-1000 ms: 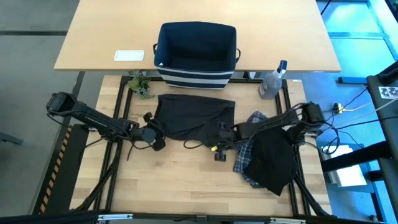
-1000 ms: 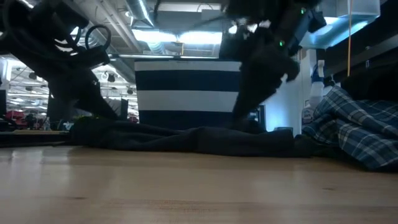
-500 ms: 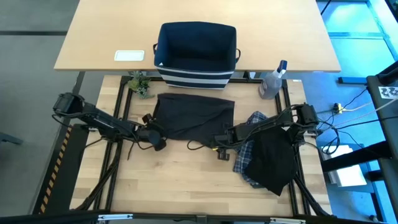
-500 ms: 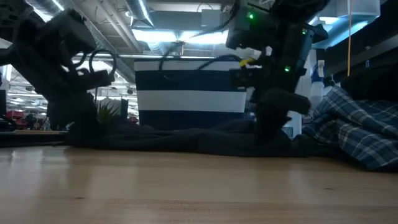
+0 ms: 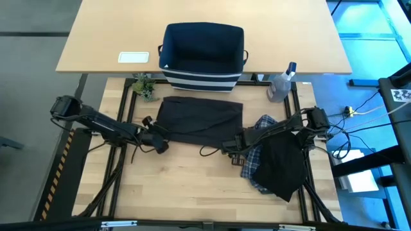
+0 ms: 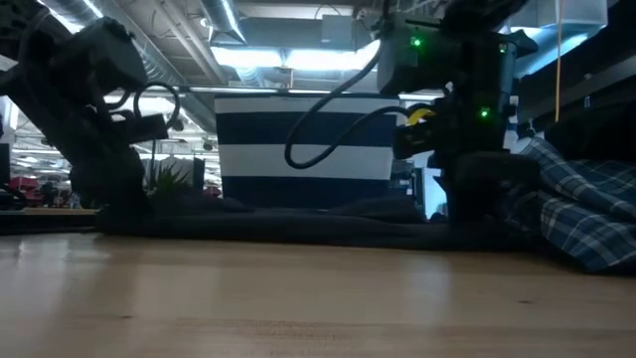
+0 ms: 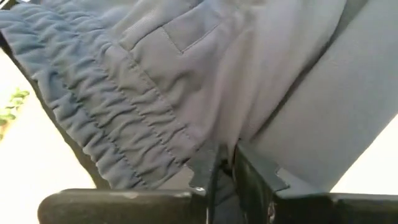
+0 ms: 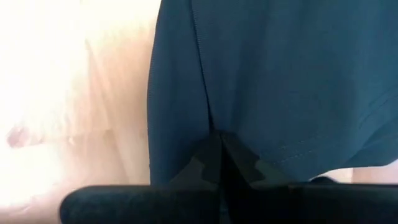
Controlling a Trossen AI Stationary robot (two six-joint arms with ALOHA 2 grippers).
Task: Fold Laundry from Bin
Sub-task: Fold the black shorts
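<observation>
A dark garment [image 5: 199, 120] with a gathered elastic band [image 7: 106, 118] lies spread flat on the table in front of the navy striped bin [image 5: 203, 56]. My left gripper [image 5: 158, 142] is shut on its near-left corner. My right gripper [image 5: 231, 151] is shut on its near-right corner and points down. In the low view the garment [image 6: 298, 227] lies as a low strip between my left gripper [image 6: 111, 204] and my right gripper [image 6: 477, 204]. A blue-and-white plaid shirt [image 5: 255, 160] lies heaped at the right with a black garment [image 5: 281, 163] on top. My left gripper pinches a fold of the cloth [image 7: 214, 140] between its two fingers, just beside the gathered band, slanting down from the table's left. The cloth there lies on the table; how many layers cannot be told. My right gripper pinches the cloth at a crease near a stitched hem [image 8: 211, 121] between its two fingers, from above, pointing down. The cloth rests on the table around the fingers.
A clear spray bottle [image 5: 280, 84] stands at the far right and a small green plant [image 5: 146, 87] at the far left. A white card [image 5: 133, 57] lies on the desk left of the bin. Bare wood lies along the near edge [image 5: 186, 186].
Both grippers have sunk to the table. The right one has tipped over until it points down. The left one has shut on the garment's corner. The garment's near edge, bunched before, now lies straighter and flatter.
</observation>
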